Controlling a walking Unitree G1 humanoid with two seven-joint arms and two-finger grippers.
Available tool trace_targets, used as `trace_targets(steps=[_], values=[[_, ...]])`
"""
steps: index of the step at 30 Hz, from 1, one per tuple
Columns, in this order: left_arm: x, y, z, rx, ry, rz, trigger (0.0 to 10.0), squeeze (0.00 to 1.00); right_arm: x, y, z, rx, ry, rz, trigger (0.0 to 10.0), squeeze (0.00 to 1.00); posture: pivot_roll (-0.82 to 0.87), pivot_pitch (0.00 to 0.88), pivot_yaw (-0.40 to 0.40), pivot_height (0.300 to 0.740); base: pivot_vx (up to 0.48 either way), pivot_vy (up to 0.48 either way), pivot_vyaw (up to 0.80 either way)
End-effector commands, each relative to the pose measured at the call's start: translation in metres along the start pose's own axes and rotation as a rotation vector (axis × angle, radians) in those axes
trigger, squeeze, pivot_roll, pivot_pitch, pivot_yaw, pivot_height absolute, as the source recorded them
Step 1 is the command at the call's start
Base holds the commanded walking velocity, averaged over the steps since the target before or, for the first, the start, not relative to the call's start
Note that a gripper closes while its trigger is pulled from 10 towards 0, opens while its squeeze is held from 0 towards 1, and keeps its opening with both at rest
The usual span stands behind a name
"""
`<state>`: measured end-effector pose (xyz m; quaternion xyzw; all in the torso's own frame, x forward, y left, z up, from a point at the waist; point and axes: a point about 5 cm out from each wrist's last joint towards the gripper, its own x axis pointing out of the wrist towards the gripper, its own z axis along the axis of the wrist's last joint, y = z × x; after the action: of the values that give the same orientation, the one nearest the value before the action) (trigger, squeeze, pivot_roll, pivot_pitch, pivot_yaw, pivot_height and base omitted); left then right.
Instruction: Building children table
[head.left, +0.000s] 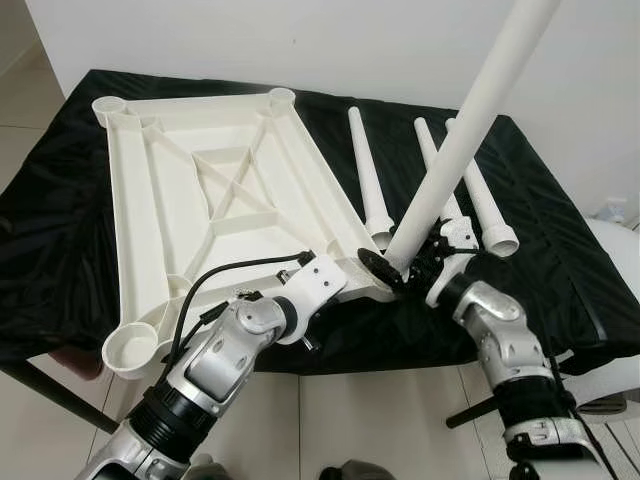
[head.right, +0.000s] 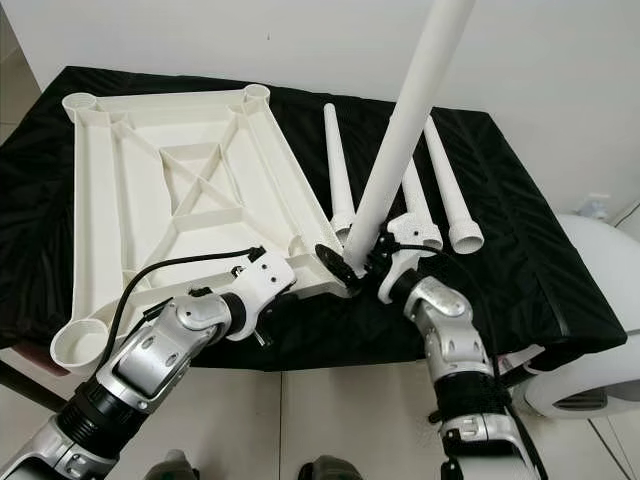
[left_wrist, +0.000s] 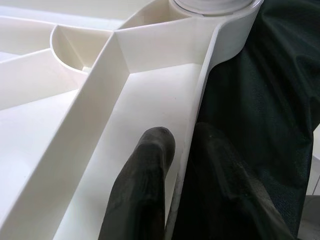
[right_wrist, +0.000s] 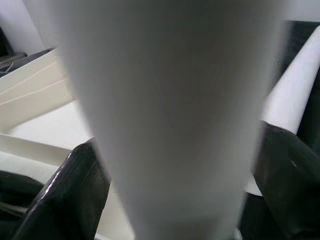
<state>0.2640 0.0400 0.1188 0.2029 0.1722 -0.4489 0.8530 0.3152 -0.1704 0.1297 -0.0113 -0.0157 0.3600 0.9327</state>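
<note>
From the head cameras, the white tabletop (head.left: 200, 200) lies underside up on a black cloth (head.left: 560, 240), its corner sockets facing upward to receive legs. The right gripper (head.left: 425, 262) is clamped low on one table leg (head.left: 470, 130), held tilted with its foot at the near corner socket (head.left: 375, 268), apparently being seated. Three spare legs (head.left: 368, 180) lie beside the tabletop.

In the left wrist view, the left gripper (left_wrist: 172, 165) pinches the tabletop's edge wall, one finger inside, one outside, steadying it.

In the right wrist view, black fingers (right_wrist: 75, 190) flank the blurred leg.
</note>
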Motion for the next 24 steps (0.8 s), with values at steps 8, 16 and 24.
trace_targets(steps=[8,16,24], values=[[0.002,-0.010,-0.002,-0.004,0.012,-0.078,10.0,0.00,-0.007,-0.022,0.001,-0.023,0.015,0.004,4.6,0.00,0.01,0.009,-0.086,0.740,0.000,0.000,0.00],[0.002,-0.010,-0.002,-0.006,0.010,-0.080,10.0,0.00,-0.010,-0.024,0.000,-0.020,0.012,0.020,9.9,0.00,0.00,0.014,-0.082,0.740,0.000,0.000,0.00],[0.002,-0.011,-0.002,-0.006,0.010,-0.084,10.0,0.00,-0.008,-0.019,0.001,0.000,-0.025,0.004,10.0,0.00,0.00,0.017,-0.084,0.740,0.000,0.000,0.00]])
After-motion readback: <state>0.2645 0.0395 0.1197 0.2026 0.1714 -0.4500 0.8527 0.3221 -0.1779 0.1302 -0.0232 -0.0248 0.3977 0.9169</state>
